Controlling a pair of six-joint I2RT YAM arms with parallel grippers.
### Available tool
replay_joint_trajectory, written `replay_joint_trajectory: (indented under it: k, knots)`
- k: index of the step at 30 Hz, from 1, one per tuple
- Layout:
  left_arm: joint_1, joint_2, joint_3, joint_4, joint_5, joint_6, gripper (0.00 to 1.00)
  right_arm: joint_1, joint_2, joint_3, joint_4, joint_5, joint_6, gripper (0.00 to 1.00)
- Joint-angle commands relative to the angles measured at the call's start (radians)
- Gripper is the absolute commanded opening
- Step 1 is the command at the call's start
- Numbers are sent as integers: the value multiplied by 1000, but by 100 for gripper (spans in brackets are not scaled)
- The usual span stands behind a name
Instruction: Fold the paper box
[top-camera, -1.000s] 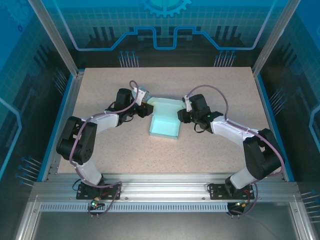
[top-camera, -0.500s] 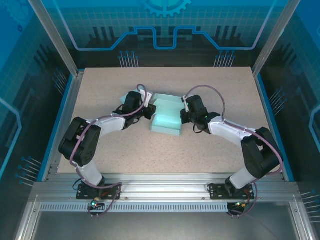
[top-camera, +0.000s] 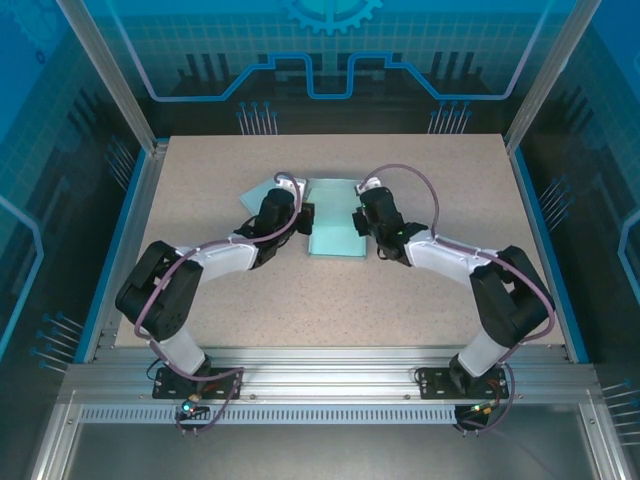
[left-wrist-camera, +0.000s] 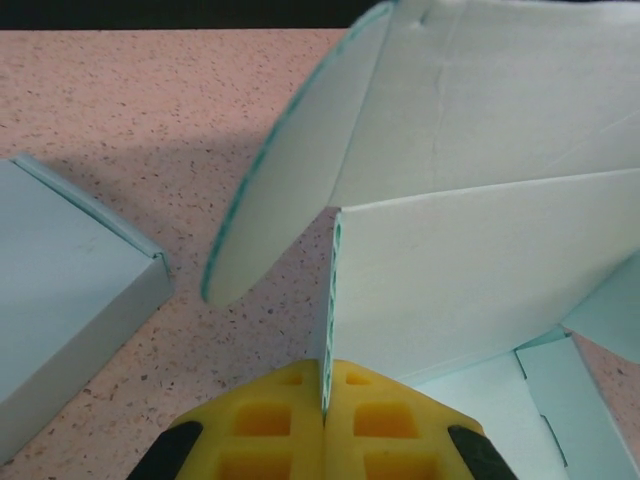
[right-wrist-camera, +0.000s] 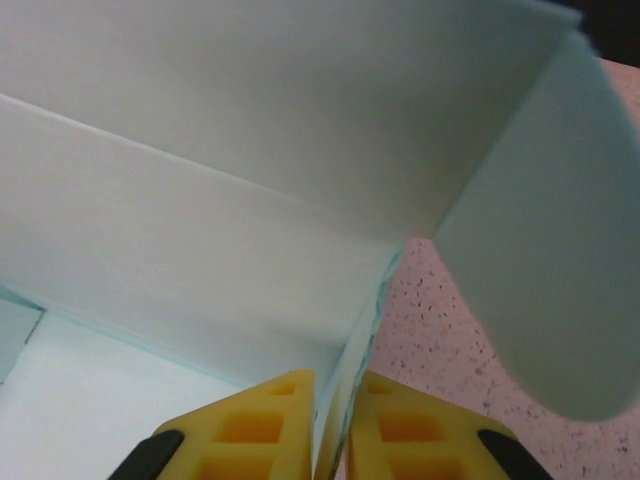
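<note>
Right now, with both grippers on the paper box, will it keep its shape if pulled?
Probably not fully: the paper box looks like thin card, pinched edge-on by the left gripper, the right gripper still part open around a wall, so walls likely flex. Its rounded flap stands free, apt to flop. Thin-walled, it seems light, likely sliding on the table.

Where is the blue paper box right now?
In the top view the paper box sits mid-table, a little toward the far side, between the left gripper and the right gripper, the left pinching one of its side walls, the right still part open around the other.
</note>
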Motion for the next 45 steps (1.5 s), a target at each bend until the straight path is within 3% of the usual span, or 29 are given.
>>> replay_joint_trajectory:
  k: [1,9,22,45]
  knots:
    - [-61,12,27,154,25,-45,0,41,48,68,20,-102,-14,17]
    - [-80,36,24,166,-42,-42,0,29,71,91,-25,-130,38,15]
    - [-137,83,-60,299,-121,-194,0,48,43,-35,124,-151,89,9]
    - [-223,47,-226,367,-67,-336,1,122,8,-213,245,-83,102,5]
